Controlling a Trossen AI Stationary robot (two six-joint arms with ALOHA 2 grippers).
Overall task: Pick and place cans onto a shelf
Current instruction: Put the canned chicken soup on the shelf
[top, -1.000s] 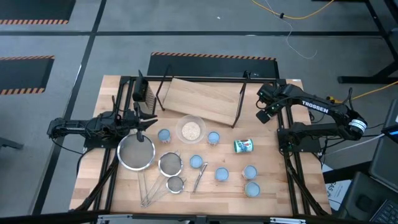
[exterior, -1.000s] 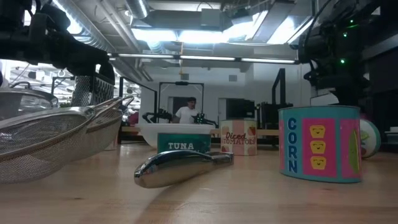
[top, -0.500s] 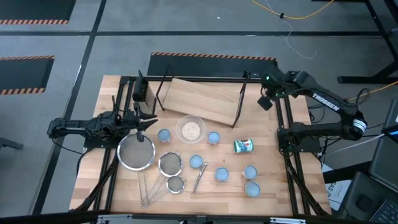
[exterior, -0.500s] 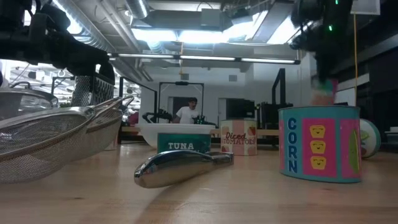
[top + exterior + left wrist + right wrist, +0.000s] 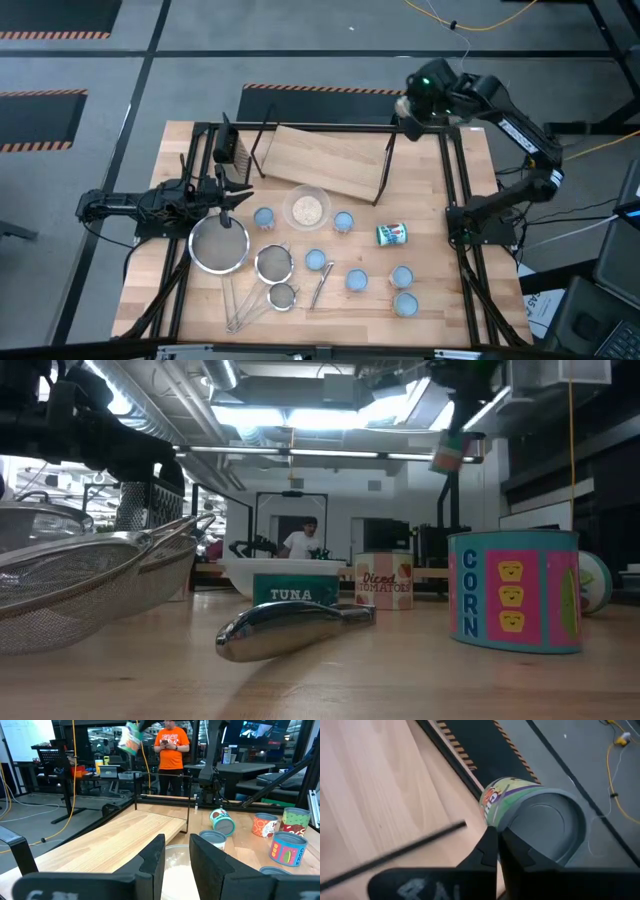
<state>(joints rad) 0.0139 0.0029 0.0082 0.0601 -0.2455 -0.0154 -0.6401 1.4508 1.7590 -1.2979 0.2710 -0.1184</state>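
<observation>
The bench (image 5: 450,285) fills the high view; beyond it are grey floor and, in the low view, a lit workshop with a person (image 5: 299,540) far off. The shelf (image 5: 325,160) stands tilted at the bench's far side. The left gripper (image 5: 232,197) waits over the largest strainer (image 5: 219,246), fingers partly apart, empty. The right gripper (image 5: 405,105) hangs high off the shelf's far right corner, pinching a can (image 5: 535,812) by its rim; its fingers hide part of the can's end. Seven cans (image 5: 355,280) remain on the bench near the bowl (image 5: 306,208), one (image 5: 391,234) on its side.
</observation>
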